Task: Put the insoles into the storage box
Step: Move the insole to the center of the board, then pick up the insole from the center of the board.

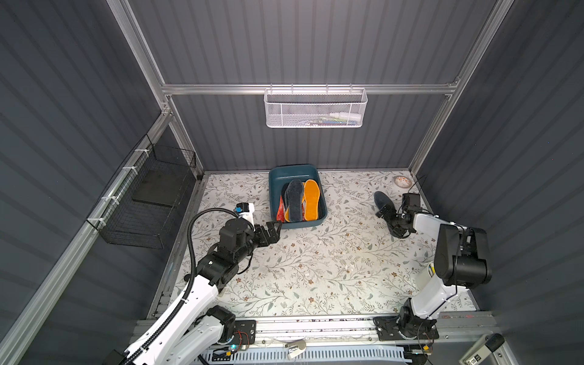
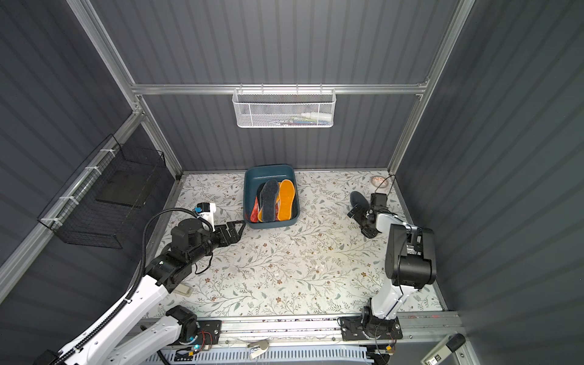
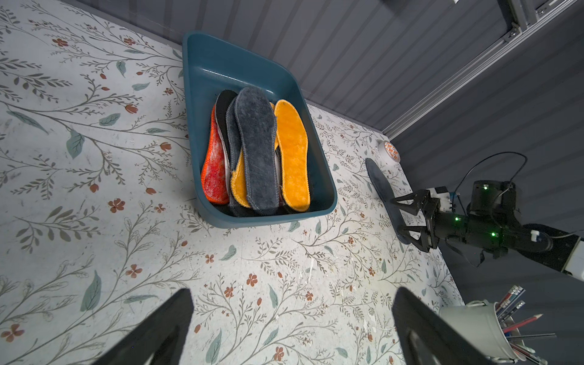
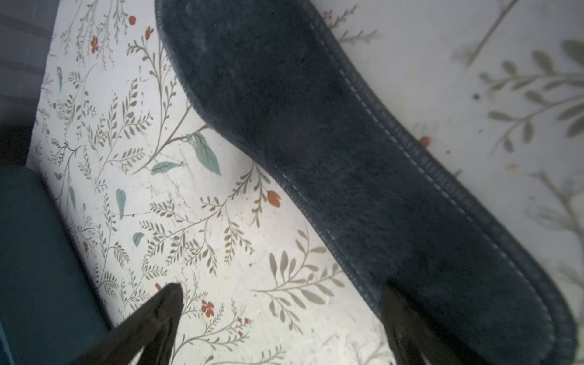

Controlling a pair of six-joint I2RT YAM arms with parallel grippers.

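My left gripper (image 1: 275,232) hangs well above the flowered counter (image 1: 316,268) with its jaws spread wide and nothing between them. In its wrist view the two fingers (image 3: 164,325) frame bare counter only. The storage box (image 1: 292,173) lies just ahead of this gripper, which sits off the box's near left corner. From the top views I cannot tell whether a fingertip touches the wall.

My right gripper (image 1: 391,221) is also spread wide and holds nothing. It hovers over the near end of the one loose insole (image 1: 380,199), a fuzzy dark blue one lying flat on the counter, well to the right of the box. In its wrist view one finger (image 4: 407,322) sits over the insole's stitched edge and the other over bare counter, so that edge runs between them. Whether the finger presses on the insole (image 4: 347,151) I cannot tell.

Farther back, the teal box stands against the rear wall. Inside it, a grey insole (image 3: 257,148) lies on top of the pile, an orange-yellow insole (image 3: 292,158) is to its right, and a mottled red-orange insole (image 3: 216,170) leans along the left wall. A black insole (image 3: 226,104) shows beneath them.
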